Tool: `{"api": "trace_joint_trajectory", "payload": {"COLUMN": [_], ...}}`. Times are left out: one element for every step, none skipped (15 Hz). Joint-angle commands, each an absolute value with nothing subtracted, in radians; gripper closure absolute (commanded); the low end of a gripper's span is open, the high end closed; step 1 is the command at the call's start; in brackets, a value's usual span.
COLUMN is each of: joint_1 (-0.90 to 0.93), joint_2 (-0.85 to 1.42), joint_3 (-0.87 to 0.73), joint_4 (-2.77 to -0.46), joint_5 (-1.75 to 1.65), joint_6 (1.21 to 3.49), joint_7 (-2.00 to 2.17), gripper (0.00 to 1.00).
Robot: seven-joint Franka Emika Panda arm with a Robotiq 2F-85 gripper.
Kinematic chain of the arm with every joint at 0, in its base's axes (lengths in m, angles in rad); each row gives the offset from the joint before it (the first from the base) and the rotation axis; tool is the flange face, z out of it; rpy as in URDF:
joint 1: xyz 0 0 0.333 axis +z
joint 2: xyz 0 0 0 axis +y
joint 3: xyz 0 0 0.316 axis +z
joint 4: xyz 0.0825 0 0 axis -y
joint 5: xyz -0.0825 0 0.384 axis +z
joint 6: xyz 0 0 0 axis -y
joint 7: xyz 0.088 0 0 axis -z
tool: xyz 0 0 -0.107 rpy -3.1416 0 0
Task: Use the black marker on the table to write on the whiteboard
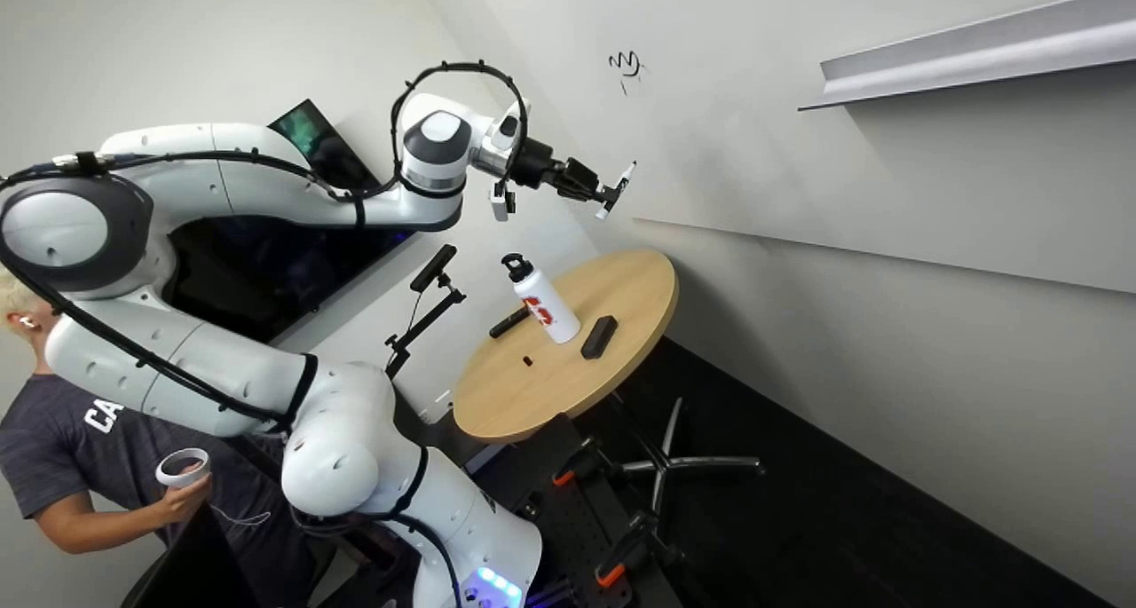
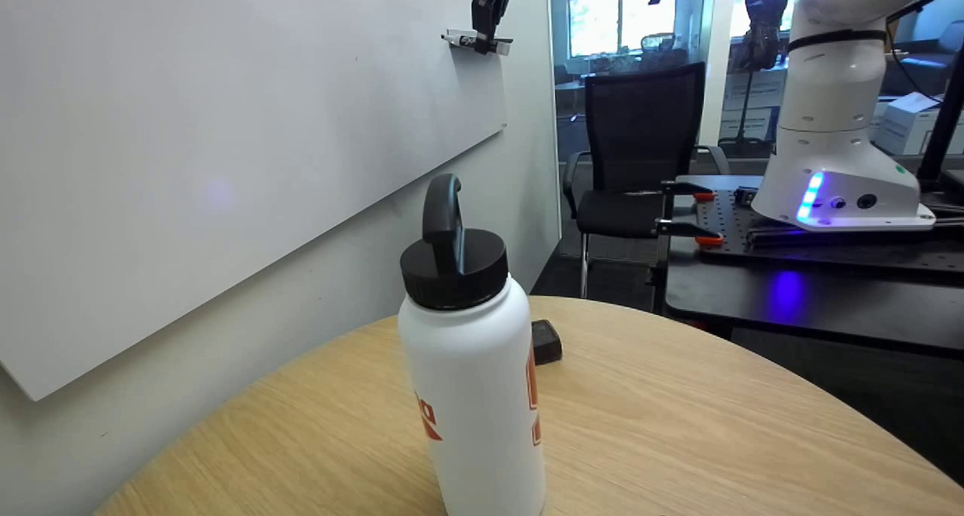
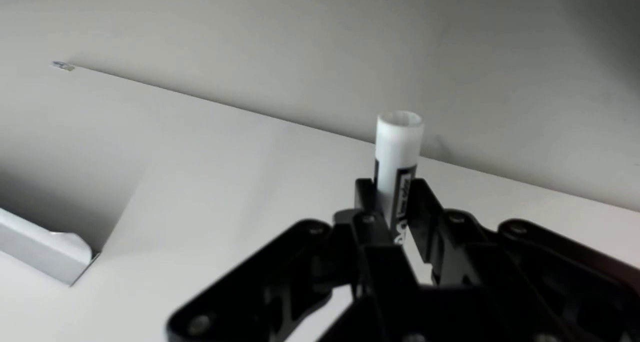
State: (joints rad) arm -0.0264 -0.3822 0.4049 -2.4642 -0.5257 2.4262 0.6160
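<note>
- Step in hand, as judged: writing. The black marker (image 3: pixel 398 147) is at or near the whiteboard (image 2: pixel 188 124); tip contact cannot be confirmed. Black marks (image 1: pixel 631 63) are visible on the whiteboard.
- Pincer (image 3: pixel 392 197): narrow, gripping the marker by its barrel.
- Next move: set the tip square to the whiteboard; apply light, steady pressure along each stroke.
- Barrel label (image 3: pixel 403 197): appears to read "low odor".
- White bottle (image 2: pixel 478 380) on worktop (image 2: pixel 693 410): red lettering (image 2: pixel 532 380), partly hidden.
- Dark shirt (image 1: pixel 124 461): "CA" legible.

The slender white marker (image 3: pixel 391 174) bore black labelling (image 3: pixel 404 194), the flat whiteboard (image 2: pixel 248 139) black scribbles (image 1: pixel 627 63), the tall white bottle (image 2: pixel 474 395) red print (image 2: pixel 532 380).
</note>
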Motion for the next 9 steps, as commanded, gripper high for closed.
{"api": "trace_joint_trajectory", "payload": {"joint_1": [-0.054, -0.057, -0.057, -0.058, -0.059, -0.058, -0.05, -0.02, -0.019], "joint_2": [-0.271, -0.255, -0.239, -0.228, -0.216, -0.203, -0.193, -0.224, -0.214], "joint_3": [0.375, 0.366, 0.353, 0.34, 0.331, 0.32, 0.306, 0.292, 0.283], "joint_4": [-2.372, -2.359, -2.346, -2.337, -2.323, -2.31, -2.298, -2.334, -2.324], "joint_5": [-0.575, -0.591, -0.607, -0.632, -0.664, -0.7, -0.725, -0.682, -0.699], "joint_6": [2.501, 2.519, 2.533, 2.542, 2.541, 2.54, 2.535, 2.518, 2.518], "joint_7": [0.648, 0.644, 0.637, 0.63, 0.638, 0.64, 0.629, 0.62, 0.62], "gripper": [0.95, 0.95, 0.95, 0.95, 0.95, 0.95, 0.95, 0.8, 0.8]}}
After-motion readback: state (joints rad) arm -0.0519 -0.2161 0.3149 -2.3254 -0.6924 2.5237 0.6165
